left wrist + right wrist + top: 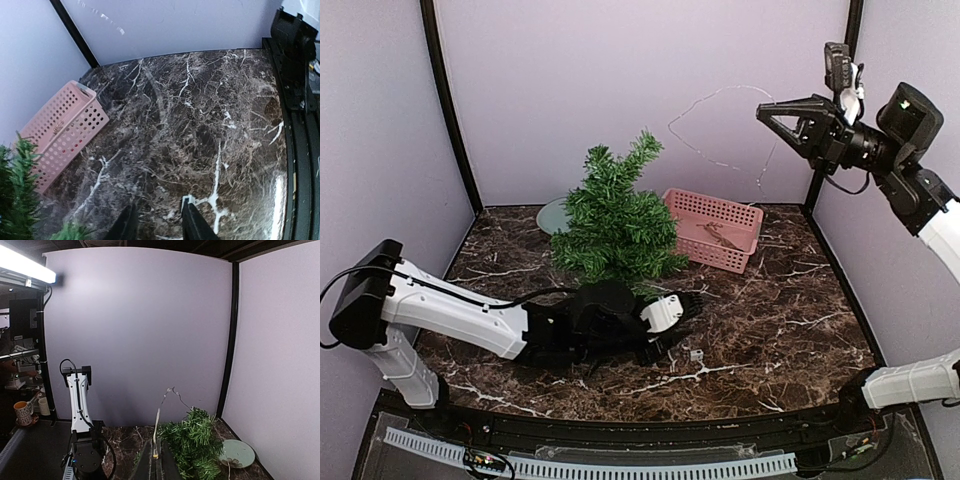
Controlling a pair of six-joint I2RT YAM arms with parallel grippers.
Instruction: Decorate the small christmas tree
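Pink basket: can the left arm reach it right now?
Probably yes. The left gripper sits low near the pink basket, only bare table between them; the small christmas tree stands off to one side.

Inventory of my desk:
- Desk (790,330): dark brown marble top with white veins.
- Pink basket (725,255): perforated plastic, rear right of the desk, open side up, with something small and brownish inside that I cannot identify.
- Pale green plate (552,213): rear left, flat on the desk.
- Small clear object (696,354): near the front centre, too small to identify.
- Thin pale strand (720,92): loops in the air before the lavender back wall.
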